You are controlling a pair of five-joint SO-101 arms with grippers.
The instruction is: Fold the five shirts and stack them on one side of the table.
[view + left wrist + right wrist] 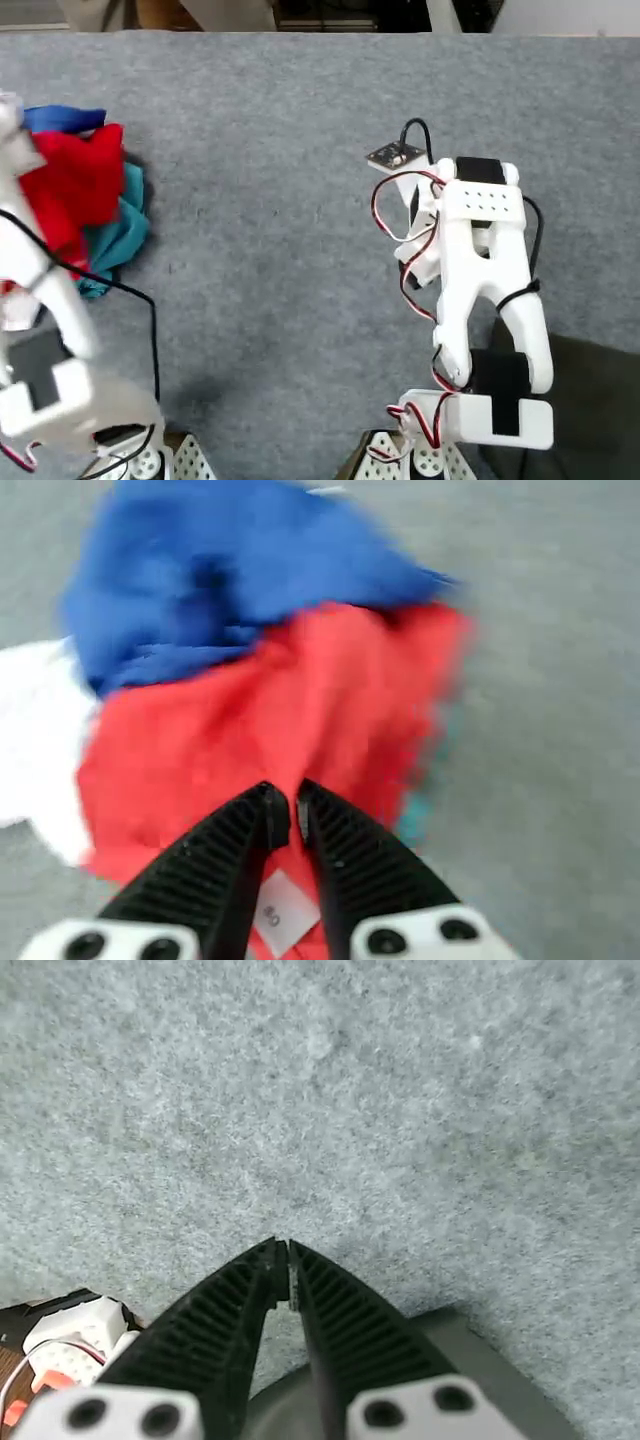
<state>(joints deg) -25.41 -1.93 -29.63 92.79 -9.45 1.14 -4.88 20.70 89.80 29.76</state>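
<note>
Grey felt covers the table [270, 120]. Left gripper [284, 805] has its jaws almost shut, tips pinching the red shirt [300, 710]. Around the red one, in one heap at the table's left edge, lie a blue shirt [230, 570], a white shirt [35, 730] and a teal shirt [125, 235]. Right gripper [282, 1255], closed on nothing, hangs over bare felt well apart from the heap, wrapped in red and white cables [385, 210].

Crumpled shirts [80, 190] heaped together, red on top.
</note>
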